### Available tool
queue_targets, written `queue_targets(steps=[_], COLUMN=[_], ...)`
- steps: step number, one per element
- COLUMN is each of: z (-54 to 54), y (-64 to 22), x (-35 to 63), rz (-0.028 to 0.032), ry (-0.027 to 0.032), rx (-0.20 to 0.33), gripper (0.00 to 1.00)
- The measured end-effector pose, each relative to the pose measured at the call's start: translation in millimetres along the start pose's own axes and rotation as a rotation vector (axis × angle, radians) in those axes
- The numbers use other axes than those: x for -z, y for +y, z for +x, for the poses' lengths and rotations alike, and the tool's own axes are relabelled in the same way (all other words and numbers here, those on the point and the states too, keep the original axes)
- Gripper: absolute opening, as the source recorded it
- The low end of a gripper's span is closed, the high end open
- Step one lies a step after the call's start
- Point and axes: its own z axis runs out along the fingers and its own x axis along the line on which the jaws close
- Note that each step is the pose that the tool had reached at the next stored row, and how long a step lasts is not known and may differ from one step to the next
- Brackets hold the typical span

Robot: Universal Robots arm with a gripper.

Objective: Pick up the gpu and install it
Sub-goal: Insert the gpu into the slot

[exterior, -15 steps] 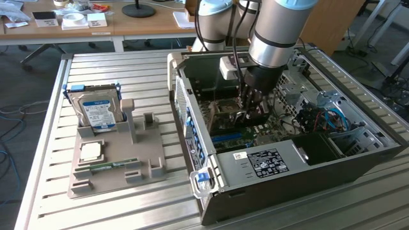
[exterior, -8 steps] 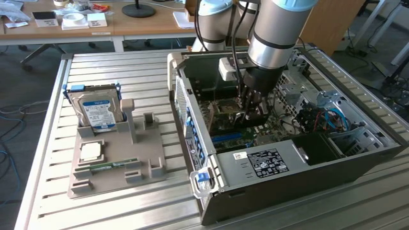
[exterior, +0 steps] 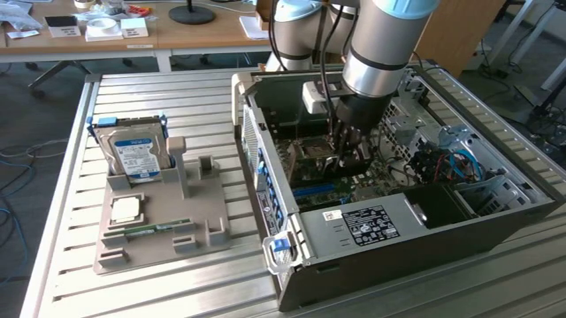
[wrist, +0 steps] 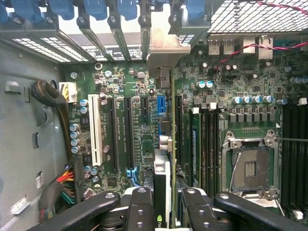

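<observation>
Clamping the thin dark gpu card (wrist: 162, 175) edge-on, my black gripper (wrist: 166, 197) is partly closed on it. I hold it inside the open grey computer case (exterior: 415, 258), low over the green motherboard (wrist: 125, 96), with its silver bracket (wrist: 163, 48) at the rear wall.

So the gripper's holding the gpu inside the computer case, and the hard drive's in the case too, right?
No: the exterior view shows the hard drive standing in the grey holder outside the case. The gripper does hold the gpu inside the case.
</observation>
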Motion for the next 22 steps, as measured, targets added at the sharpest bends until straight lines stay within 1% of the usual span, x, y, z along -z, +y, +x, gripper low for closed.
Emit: queue_targets(steps=[4, 8, 15, 22], z=[0.0, 0.1, 3.1, 3.4], y=[0.1, 3.2, 4.2, 10.0], x=[0.0, -0.1, -0.2, -0.4], rz=[0.0000, 0.0006, 0.0005, 0.0006], ry=[0.0002, -0.0002, 0.0000, -0.0001], rx=[0.000, 0.000, 0.000, 0.000], gripper=[0.27, 0.27, 0.27, 0.27])
